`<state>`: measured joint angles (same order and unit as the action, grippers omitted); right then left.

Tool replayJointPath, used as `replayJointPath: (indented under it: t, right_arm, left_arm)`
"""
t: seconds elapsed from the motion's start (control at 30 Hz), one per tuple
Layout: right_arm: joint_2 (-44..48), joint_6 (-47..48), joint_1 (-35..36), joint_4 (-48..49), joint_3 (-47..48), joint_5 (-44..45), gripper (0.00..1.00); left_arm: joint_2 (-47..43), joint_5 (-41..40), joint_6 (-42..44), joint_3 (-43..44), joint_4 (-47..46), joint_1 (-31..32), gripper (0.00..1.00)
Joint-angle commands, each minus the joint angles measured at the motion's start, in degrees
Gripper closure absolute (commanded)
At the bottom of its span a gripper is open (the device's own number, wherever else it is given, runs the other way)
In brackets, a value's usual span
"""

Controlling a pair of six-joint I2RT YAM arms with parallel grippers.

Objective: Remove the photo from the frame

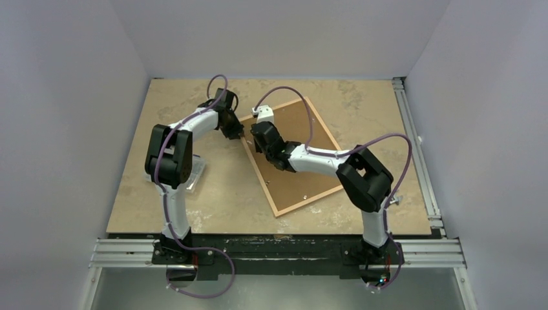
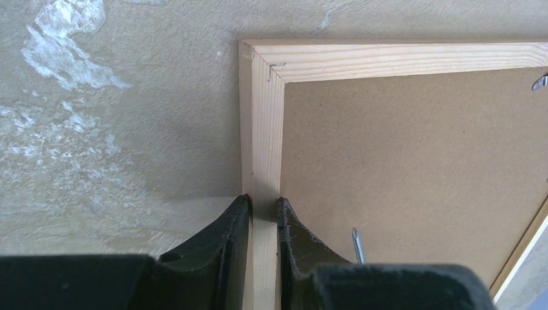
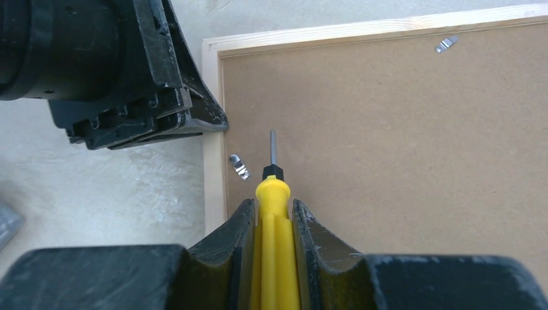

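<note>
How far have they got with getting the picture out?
Done: the frame lies back-up. In hand: the left gripper clamps its rail while the right gripper holds a yellow screwdriver by a metal clip. To do: remove the backing board and reach the photo, not in sight.

One frame [image 2: 265,129] lay flat and skewed on the table [image 1: 362,103], centre-right in the top view, with the backing board [image 2: 400,168] inside it. The left gripper [image 2: 263,213] sat astride its left rail, below the upper-left corner. The right gripper [image 3: 271,213] stood over the board with a screwdriver [image 3: 276,258] between its fingers, the tip just right of a clip [image 3: 238,166]. A second clip [image 3: 446,44] lay at upper right.
</note>
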<state>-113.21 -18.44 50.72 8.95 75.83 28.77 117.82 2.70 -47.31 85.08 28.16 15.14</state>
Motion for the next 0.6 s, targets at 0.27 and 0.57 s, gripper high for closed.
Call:
replayJointPath:
  t: [0.27, 0.57]
  right_arm:
    - [26.46, -4.18, -0.71, -19.15, -13.34, -11.71, 1.00]
    - [41.09, -9.08, 2.57, -24.36, -26.92, -16.06, 1.00]
  left_arm:
    - [-8.83, 8.59, 5.90, -1.70, 9.94, 0.73, 0.47]
    - [-21.64, 17.15, 2.22, -19.98, 1.87, 7.86, 0.32]
